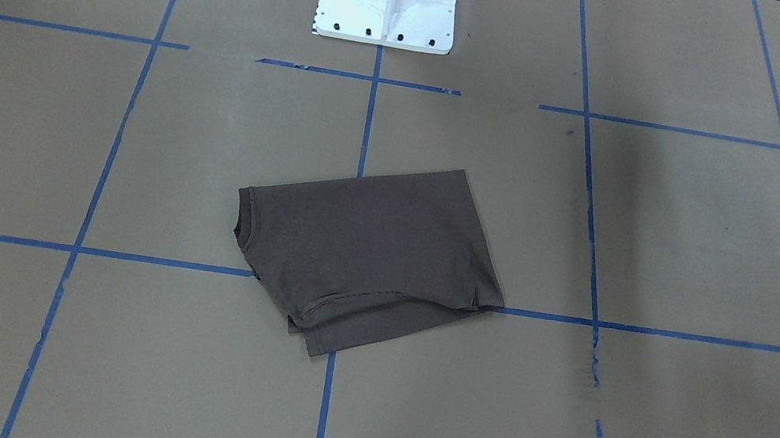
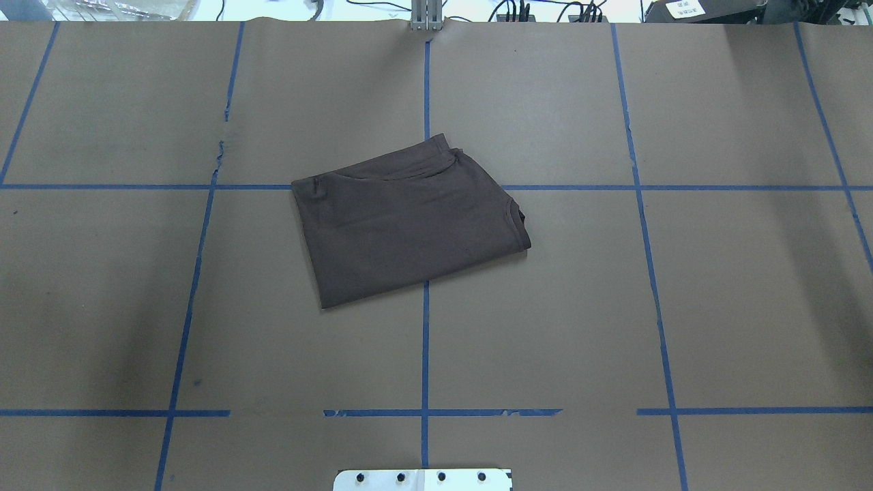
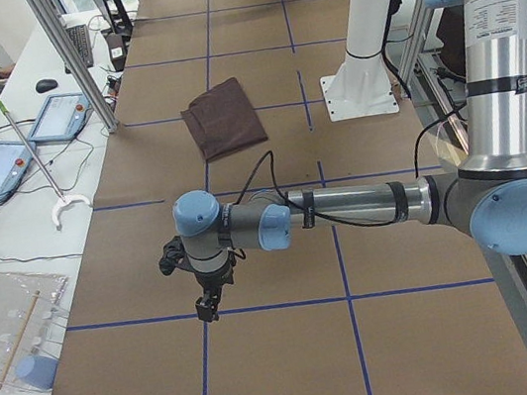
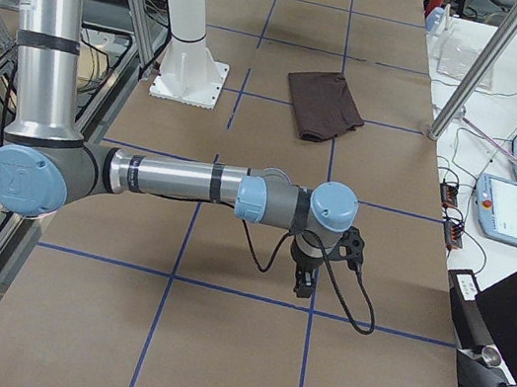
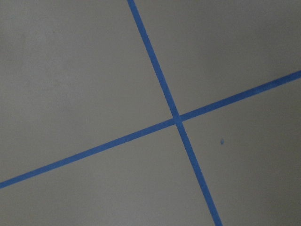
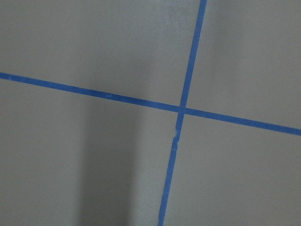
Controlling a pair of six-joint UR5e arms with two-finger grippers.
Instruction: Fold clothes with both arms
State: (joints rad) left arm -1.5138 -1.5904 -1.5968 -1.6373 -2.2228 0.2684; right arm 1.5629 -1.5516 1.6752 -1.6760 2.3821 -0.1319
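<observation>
Brown-papered and gridded with blue tape (image 2: pixel 425 341), the desk (image 2: pixel 716 307) carried the folded T-shirt (image 2: pixel 409 228) near its middle. The left hand (image 3: pixel 205 305) and the right hand (image 4: pixel 304 284) hung over opposite ends, both well apart from it; whether either was spread or pressed together, I couldn't tell.

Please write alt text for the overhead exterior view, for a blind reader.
A folded dark grey-brown T-shirt lies near the middle of a brown paper-covered table gridded with blue tape. A white base plate's edge shows at the bottom.
</observation>
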